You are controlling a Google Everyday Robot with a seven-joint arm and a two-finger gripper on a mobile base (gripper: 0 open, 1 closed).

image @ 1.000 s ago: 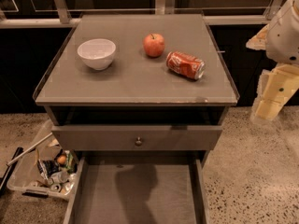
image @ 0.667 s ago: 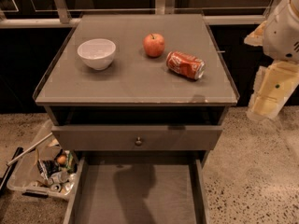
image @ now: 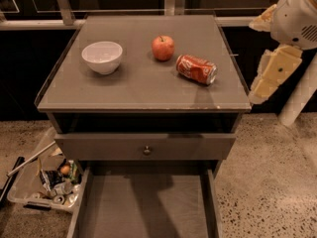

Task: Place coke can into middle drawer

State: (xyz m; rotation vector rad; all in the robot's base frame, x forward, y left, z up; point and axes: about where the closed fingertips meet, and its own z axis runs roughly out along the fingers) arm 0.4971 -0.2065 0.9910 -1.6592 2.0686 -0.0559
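Coke can red, white lettering, on its side atop cabinet; end effector at right, state unclear.

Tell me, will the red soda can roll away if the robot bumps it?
Probably: the coke can lies on its side on the smooth tabletop, so a nudge could roll it. Its round metal may feel slippery. The hand hangs beside the tabletop, not touching the can.

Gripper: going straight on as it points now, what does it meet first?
Probably the floor: the gripper, right of the cabinet, points down and slightly left. Depth is unclear.
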